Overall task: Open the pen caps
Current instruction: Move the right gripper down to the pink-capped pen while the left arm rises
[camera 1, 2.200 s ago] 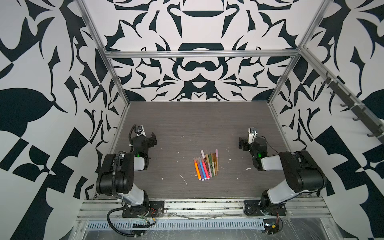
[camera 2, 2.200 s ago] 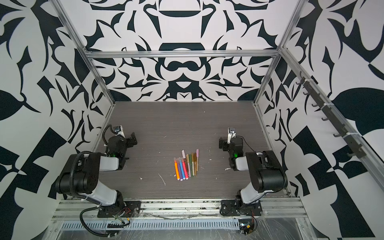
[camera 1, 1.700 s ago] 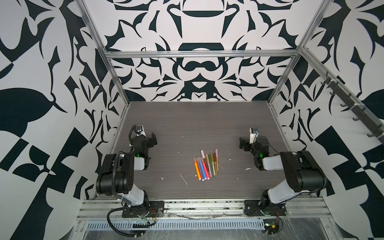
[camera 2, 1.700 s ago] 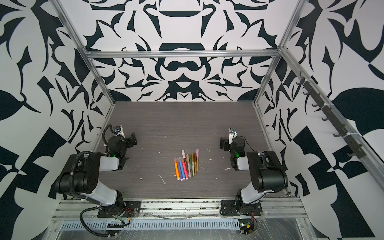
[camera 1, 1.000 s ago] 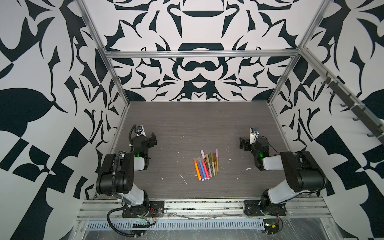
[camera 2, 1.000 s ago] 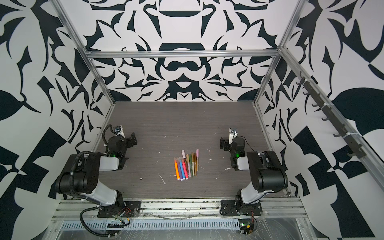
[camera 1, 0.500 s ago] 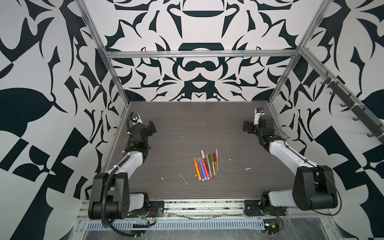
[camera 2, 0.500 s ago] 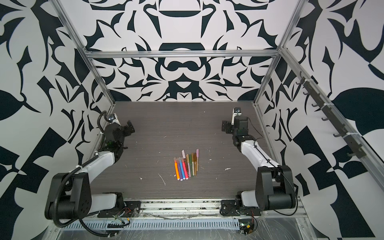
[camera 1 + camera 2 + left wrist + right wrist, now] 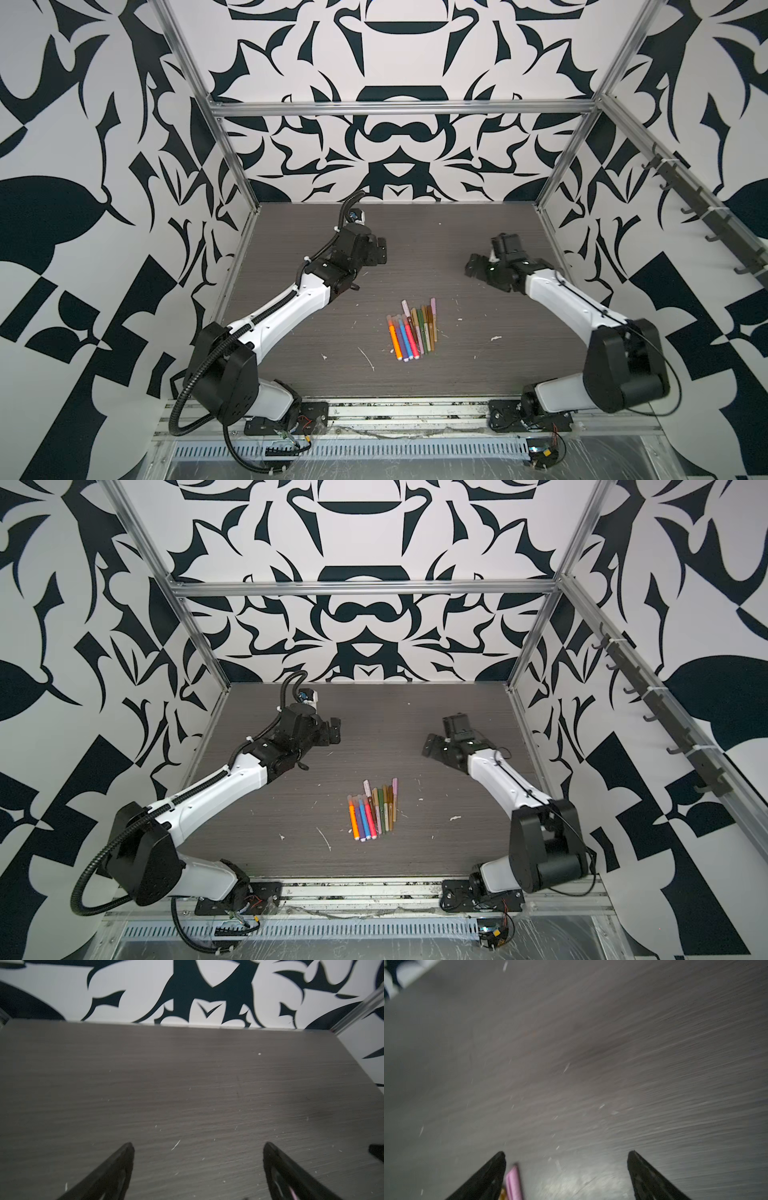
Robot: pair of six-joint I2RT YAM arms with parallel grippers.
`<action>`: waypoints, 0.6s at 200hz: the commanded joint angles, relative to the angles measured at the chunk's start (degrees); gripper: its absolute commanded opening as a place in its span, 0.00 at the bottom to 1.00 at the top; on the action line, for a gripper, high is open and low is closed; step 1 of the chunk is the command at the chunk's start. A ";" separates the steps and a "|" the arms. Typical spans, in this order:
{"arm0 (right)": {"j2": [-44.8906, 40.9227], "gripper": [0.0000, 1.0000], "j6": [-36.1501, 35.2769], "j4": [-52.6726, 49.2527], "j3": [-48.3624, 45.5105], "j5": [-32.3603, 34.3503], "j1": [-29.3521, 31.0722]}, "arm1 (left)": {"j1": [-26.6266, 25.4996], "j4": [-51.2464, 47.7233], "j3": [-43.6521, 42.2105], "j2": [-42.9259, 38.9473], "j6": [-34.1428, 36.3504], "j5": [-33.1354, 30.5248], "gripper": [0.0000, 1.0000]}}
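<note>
Pink cap [image 9: 513, 1183], seemingly untouched, near right gripper [image 9: 566, 1153]

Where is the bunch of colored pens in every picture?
Both top views: the pens lie in a row mid-table, between the two arms.
Left wrist: not there, only bare table.
Right wrist: just the ends of two pens, one pink and one orange-yellow, at the bottom edge near the right end effector.
Shared landmark: the dark wood table with white flecks.

Bright even light in both top views, soft shadows on the dark grey wood-grain tabletop [image 9: 415, 257], edges bowed, right wrist view smeared by motion blur, left wrist view slightly soft.
</note>
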 commanded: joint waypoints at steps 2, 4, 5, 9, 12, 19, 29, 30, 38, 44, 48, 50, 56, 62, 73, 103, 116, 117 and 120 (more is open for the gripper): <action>-0.24 0.83 -2.27 -10.87 1.91 0.37 12.31 | 0.47 -11.83 0.05 -1.55 -10.12 -5.93 0.99; -0.28 0.81 -1.98 -11.00 1.78 0.31 12.99 | 0.47 -12.26 -0.13 -1.72 -10.84 -6.71 0.99; -0.33 0.81 -1.86 -11.06 1.67 0.26 13.39 | 0.47 -12.49 -0.15 -1.75 -11.21 -7.09 0.99; -0.55 0.78 -1.16 -11.12 1.12 -0.06 14.30 | 0.47 -13.52 -0.48 -2.20 -12.76 -8.47 0.99; -0.79 0.75 -0.52 -11.20 0.67 -0.37 14.77 | 0.53 -14.27 -0.73 -2.54 -13.80 -9.18 0.99; -1.41 0.67 0.77 -11.22 -0.50 -1.15 15.58 | 0.96 -15.00 -1.43 -3.42 -15.15 -9.41 0.99; -2.70 0.57 2.49 -11.01 -2.21 -2.01 16.34 | 2.03 -15.11 -2.38 -4.34 -15.85 -7.10 0.99; -2.77 0.56 2.62 -10.98 -2.43 -2.09 16.47 | 2.13 -15.15 -2.50 -4.42 -15.92 -6.89 0.99; -3.97 0.52 3.37 -10.70 -3.81 -2.72 17.08 | 3.01 -15.63 -2.79 -4.75 -16.43 -4.28 0.99; -4.67 0.50 3.88 -10.67 -4.64 -2.82 17.45 | 3.72 -16.28 -2.80 -4.83 -17.03 -2.47 0.99; -5.15 0.49 4.08 -10.61 -5.12 -2.94 17.71 | 4.11 -16.83 -2.78 -4.77 -17.43 -1.35 0.99; -5.41 0.48 4.14 -10.65 -5.40 -2.95 17.80 | 4.26 -17.00 -2.79 -4.77 -17.68 -0.82 0.99; -5.82 0.47 4.56 -10.92 -5.94 -2.76 18.04 | 4.64 -17.56 -2.70 -4.68 -18.33 0.36 0.99; -5.98 0.47 4.90 -11.28 -6.41 -2.78 18.13 | 4.96 -18.12 -2.78 -4.67 -19.04 1.12 0.99; -5.76 0.47 4.84 -11.56 -7.01 -3.27 18.33 | 5.21 -18.25 -3.18 -4.83 -19.88 2.49 0.99; -2.87 0.40 4.63 -10.92 -7.77 -4.84 18.40 | 6.59 -15.28 -5.10 -5.65 -21.95 7.11 0.99; -1.64 0.36 5.03 -10.07 -7.93 -5.78 18.44 | 8.17 -15.13 -5.07 -5.07 -23.74 9.91 0.99; -1.62 0.36 5.16 -9.98 -7.97 -5.91 18.44 | 8.27 -15.16 -5.08 -5.05 -23.81 10.10 0.99; -1.29 0.36 5.28 -9.66 -7.94 -6.18 18.44 | 8.55 -15.28 -5.01 -4.80 -24.14 10.52 0.99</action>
